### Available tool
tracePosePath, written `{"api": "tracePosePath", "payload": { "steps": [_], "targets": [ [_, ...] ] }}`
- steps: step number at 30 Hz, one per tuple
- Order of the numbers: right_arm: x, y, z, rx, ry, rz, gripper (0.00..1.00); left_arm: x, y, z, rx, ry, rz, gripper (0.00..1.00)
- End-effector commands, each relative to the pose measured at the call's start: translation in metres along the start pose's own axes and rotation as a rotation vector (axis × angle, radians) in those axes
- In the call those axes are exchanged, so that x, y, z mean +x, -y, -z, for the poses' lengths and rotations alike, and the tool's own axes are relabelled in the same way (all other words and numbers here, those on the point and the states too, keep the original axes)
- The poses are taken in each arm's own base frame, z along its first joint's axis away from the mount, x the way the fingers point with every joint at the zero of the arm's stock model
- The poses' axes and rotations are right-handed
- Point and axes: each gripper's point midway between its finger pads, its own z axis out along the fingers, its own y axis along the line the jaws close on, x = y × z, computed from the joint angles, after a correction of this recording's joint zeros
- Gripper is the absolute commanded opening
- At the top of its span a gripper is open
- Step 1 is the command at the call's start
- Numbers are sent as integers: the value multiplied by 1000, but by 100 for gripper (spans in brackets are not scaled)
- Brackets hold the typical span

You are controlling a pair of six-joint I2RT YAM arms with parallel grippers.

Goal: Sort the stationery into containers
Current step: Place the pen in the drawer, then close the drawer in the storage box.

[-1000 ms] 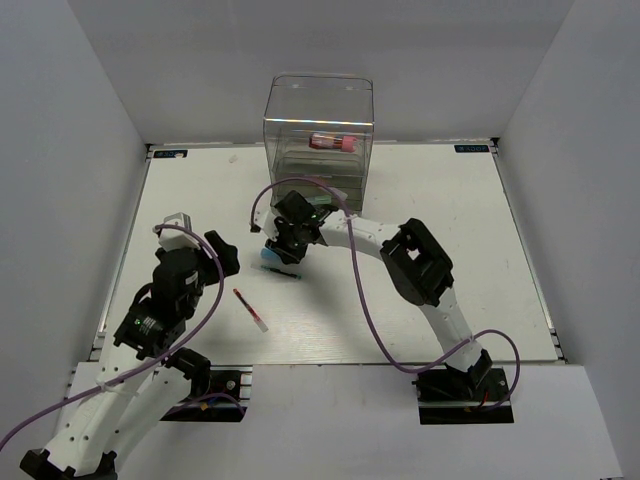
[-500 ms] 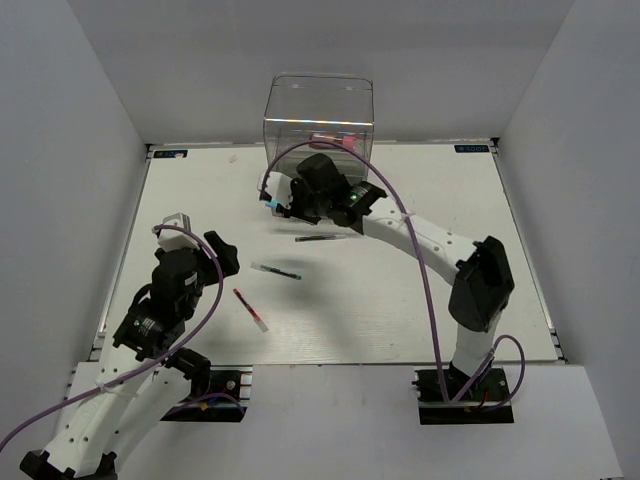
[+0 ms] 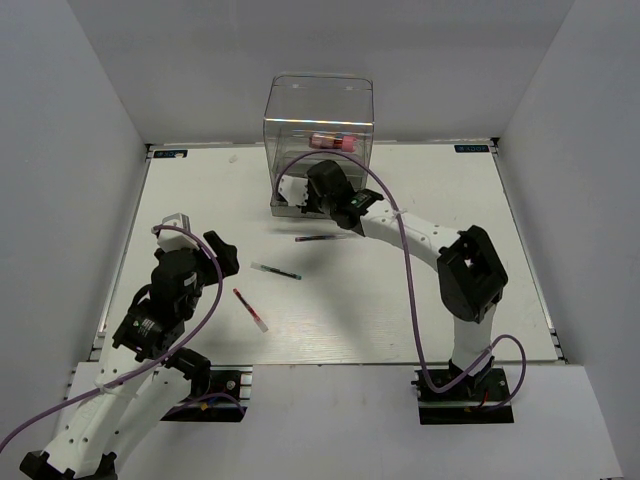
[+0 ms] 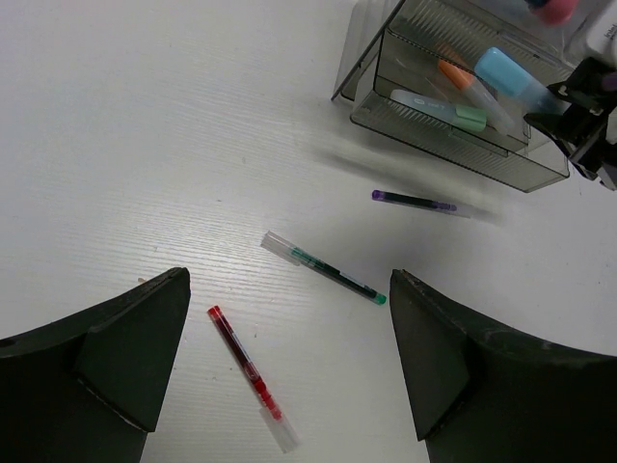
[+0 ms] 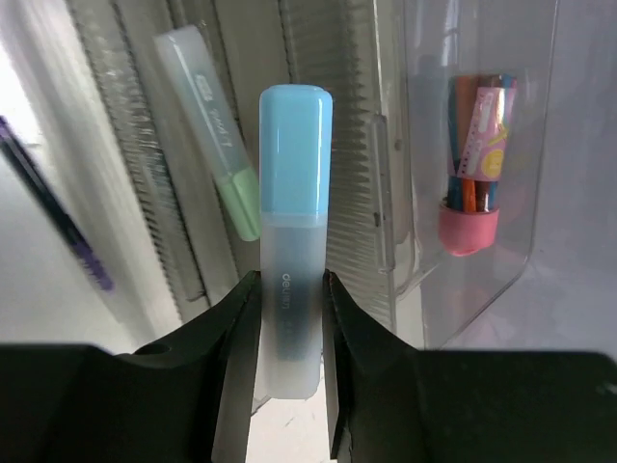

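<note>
The tall clear box (image 3: 318,105) stands at the back, a lower grey drawer (image 4: 453,145) pulled out. My right gripper (image 3: 302,198) is shut on the light blue marker (image 5: 294,193) and holds it over that drawer; it also shows in the left wrist view (image 4: 516,82). In the drawer lie a pale green marker (image 5: 217,183) and an orange-grey marker (image 4: 458,75). The pink tube (image 5: 474,164) sits in an upper drawer. On the table lie a thin purple pen (image 3: 322,238), a green pen (image 3: 276,270) and the red-white pen (image 3: 250,310). My left gripper (image 3: 215,252) is open and empty above them.
White walls close in the table on the left, back and right. The right arm (image 3: 430,240) stretches across the middle of the table to the box. The table's near edge (image 3: 330,363) runs in front of the arm bases.
My right gripper lifted the light blue marker from the table beside the green pen and carried it back to the box's open drawer. The left arm has not moved.
</note>
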Motion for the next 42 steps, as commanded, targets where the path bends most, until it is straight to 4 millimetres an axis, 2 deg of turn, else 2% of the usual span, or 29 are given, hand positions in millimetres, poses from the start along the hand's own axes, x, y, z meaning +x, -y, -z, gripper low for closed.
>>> {"api": "tracePosePath", "payload": {
  "steps": [1,2,4,7,8,10,11,13,17,20,21,22,24,25,26,30,34,35,36,38,40,42],
  "targets": [
    [4,21,-9,79,-2,22,0,-3,0,0,6,14,-5,94],
    [8,16,-13,66,-12,24,0,-3,0,0,6,14,-5,94],
    [13,11,-16,43,-15,18,7,-3,0,0,6,14,-5,94],
    [20,4,-21,13,-25,8,25,-3,0,0,6,14,-5,94],
    [21,5,-21,10,-22,-3,35,-3,0,0,6,14,-5,94],
    [22,3,-23,4,-26,-11,45,-3,0,0,6,14,-5,94],
    [21,4,-23,4,-23,-21,53,-3,0,0,6,14,-5,94],
    [21,5,-22,4,-19,-34,60,-3,0,0,6,14,-5,94],
    [11,7,-15,-7,20,-67,61,-3,0,0,6,14,-5,94],
    [2,10,-2,-29,60,-89,52,-3,0,0,6,14,-5,94],
    [0,8,-1,-47,78,-99,35,-3,0,0,6,14,-5,94],
    [-7,7,5,-64,111,-105,23,-3,0,0,6,14,-5,94],
    [-18,0,12,-114,176,-111,4,-3,0,0,6,14,-5,94],
    [-17,-6,13,-134,179,-107,0,-3,0,0,6,14,-5,94],
    [-24,-16,19,-195,225,-105,0,-3,0,0,6,14,-5,94],
    [-29,-45,26,-356,263,-77,0,-3,0,0,6,14,-5,93],
    [-20,-84,24,-529,236,-58,0,-3,0,0,6,14,-5,93],
    [-20,-88,23,-544,234,-53,0,-3,0,0,6,14,-5,93],
    [-12,-98,14,-571,204,-60,0,-3,0,0,6,14,-5,93],
    [-7,-99,7,-561,170,-73,0,-3,0,0,6,14,-5,93],
    [-5,-95,-9,-518,155,-86,0,-3,0,0,6,14,-5,93],
    [6,-82,-28,-413,92,-109,0,-3,0,0,6,14,-5,93]
  ]
}}
